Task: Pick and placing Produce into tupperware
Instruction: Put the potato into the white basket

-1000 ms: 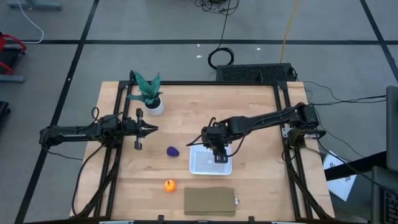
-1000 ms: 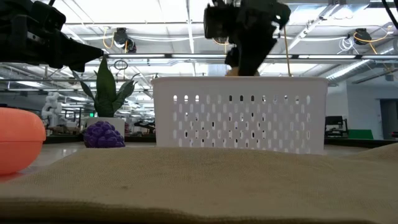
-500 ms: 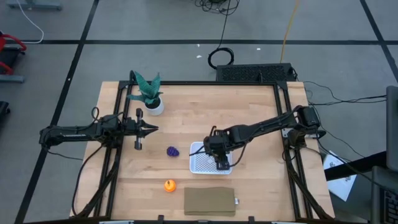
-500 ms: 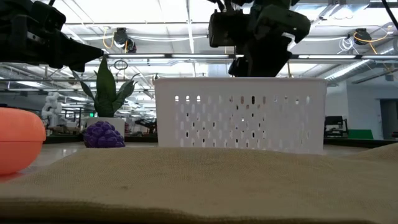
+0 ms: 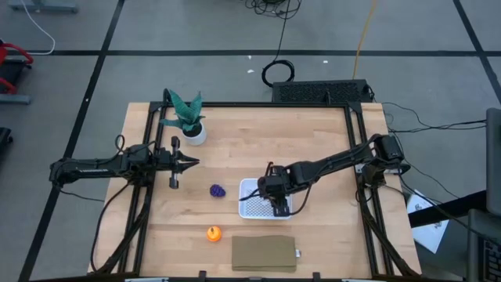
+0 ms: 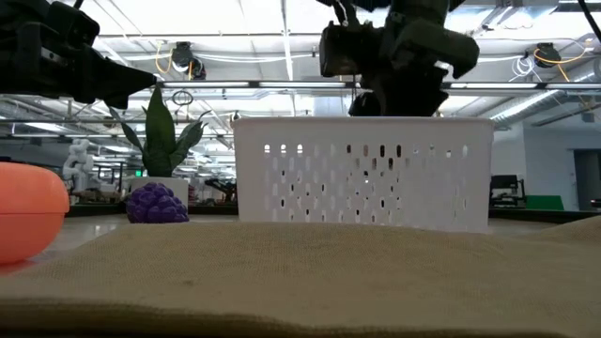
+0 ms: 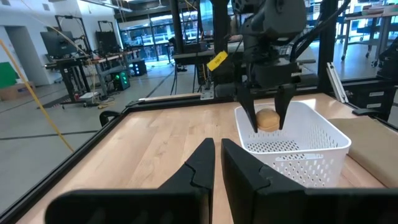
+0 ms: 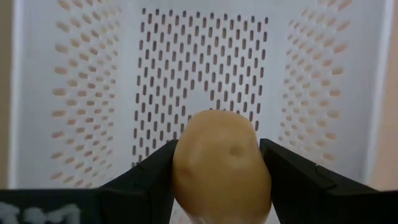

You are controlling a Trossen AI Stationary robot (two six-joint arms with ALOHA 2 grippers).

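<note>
Potato (image 8: pixel 222 163): clamped in right end effector (image 7: pixel 268 122), directly above tupperware (image 5: pixel 254 208) floor, inside its walls. Left end effector (image 5: pixel 188 162): fingers closed, empty, well apart over desk (image 5: pixel 313 133).

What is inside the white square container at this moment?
Inside the white perforated square container, the right gripper holds the tan-yellow roundish lump between its fingers, above the mesh bottom. Nothing else shows inside, though the gripper covers part of the bottom.
</note>
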